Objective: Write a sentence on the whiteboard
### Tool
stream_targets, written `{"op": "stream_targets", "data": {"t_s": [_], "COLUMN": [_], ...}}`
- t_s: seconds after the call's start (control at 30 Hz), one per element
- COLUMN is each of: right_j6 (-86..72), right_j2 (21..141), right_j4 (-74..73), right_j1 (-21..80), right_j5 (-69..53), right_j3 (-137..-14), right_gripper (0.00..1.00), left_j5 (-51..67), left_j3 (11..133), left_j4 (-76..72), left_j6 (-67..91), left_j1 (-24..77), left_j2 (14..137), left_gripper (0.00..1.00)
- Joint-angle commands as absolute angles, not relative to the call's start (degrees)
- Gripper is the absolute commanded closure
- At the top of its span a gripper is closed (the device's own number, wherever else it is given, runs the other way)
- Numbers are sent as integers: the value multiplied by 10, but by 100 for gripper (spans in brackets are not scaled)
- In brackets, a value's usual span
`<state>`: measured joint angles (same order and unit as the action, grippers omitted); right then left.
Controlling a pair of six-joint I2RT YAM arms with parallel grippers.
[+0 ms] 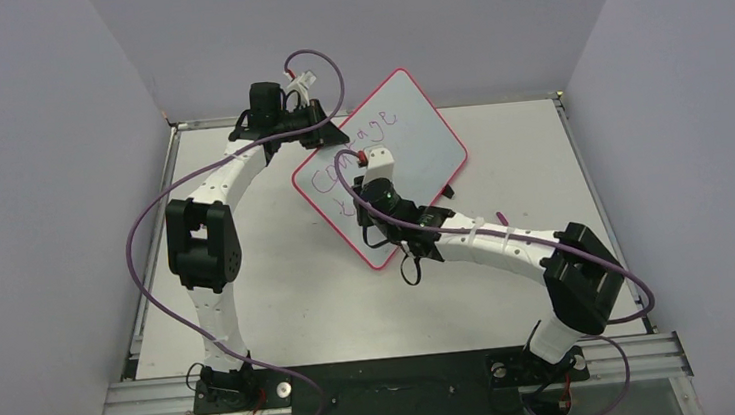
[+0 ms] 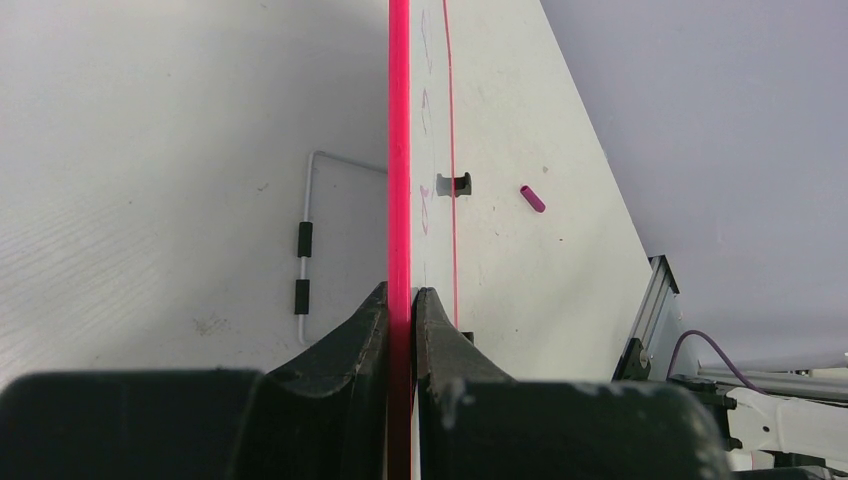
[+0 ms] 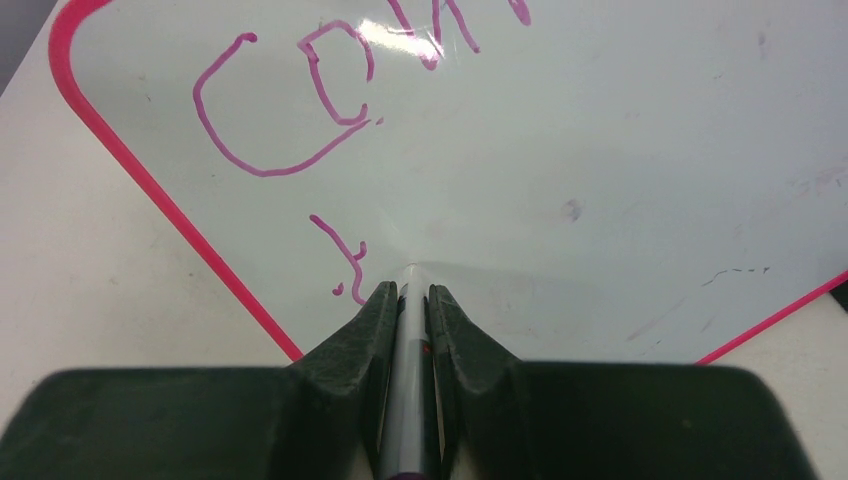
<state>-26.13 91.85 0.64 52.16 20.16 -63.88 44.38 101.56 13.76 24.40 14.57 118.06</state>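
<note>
The whiteboard (image 1: 418,138) with its pink-red rim stands tilted in the middle of the table. My left gripper (image 1: 322,131) is shut on its upper left rim; in the left wrist view the rim (image 2: 399,150) runs edge-on between the jaws of that gripper (image 2: 401,296). My right gripper (image 1: 371,199) is shut on a grey marker (image 3: 407,350), whose tip touches the board (image 3: 600,150) on the second line. The sentence (image 1: 369,130) reads "Courage" on the first line in the top view. In the right wrist view I see "Co" (image 3: 270,110) and a "t" stroke (image 3: 345,260) just left of the tip.
A purple marker cap (image 2: 532,198) lies on the table beyond the board. A black clip foot (image 2: 455,184) shows at the board's far rim, and a white wire stand (image 2: 305,250) with black sleeves sits behind it. Grey walls close in on three sides.
</note>
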Motion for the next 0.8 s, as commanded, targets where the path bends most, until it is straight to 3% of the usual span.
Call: {"op": "stream_targets", "data": {"t_s": [0.0,0.2,0.77], "right_j6": [-236,-236,-247], "right_j2": [893,864,926], "right_j4": [5,23,42], "right_j1": [518,511,480], "right_j5": [214,214,154], "right_j3": [-670,-648,-686], "right_gripper": [100,100,100], "left_j5": [442,441,440], "left_j3": [1022,1022,1022], "left_j4": [122,124,123], "left_j6": [202,201,200], "left_j1": [157,157,156], "left_j2": [1159,1159,1161], "left_gripper": [100,100,100]}}
